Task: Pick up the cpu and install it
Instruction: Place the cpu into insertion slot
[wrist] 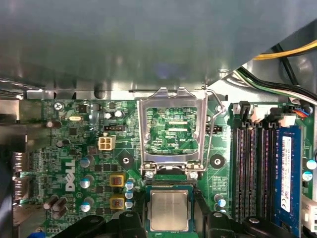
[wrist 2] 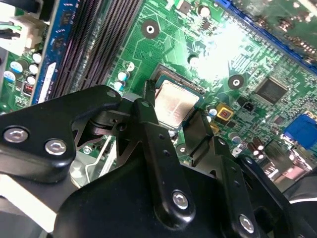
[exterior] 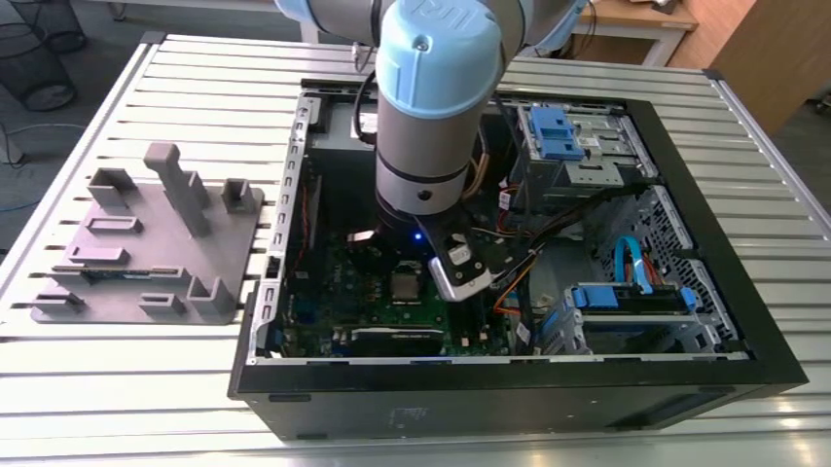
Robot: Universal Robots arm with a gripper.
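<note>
One open case hems the pincer in, cables close beside it, the motherboard just beneath. The socket bracket ahead stands flipped open, not yet closed; the cpu lies seated directly under the pincer, and we cannot tell whether it is gripped.

Cpu flat on mobo, socket bracket open beside it.

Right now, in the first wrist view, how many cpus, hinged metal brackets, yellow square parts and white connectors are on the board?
cpu: 1
metal bracket: 1
yellow square parts: 2
white connectors: at least 2
Total: at least 6
</note>
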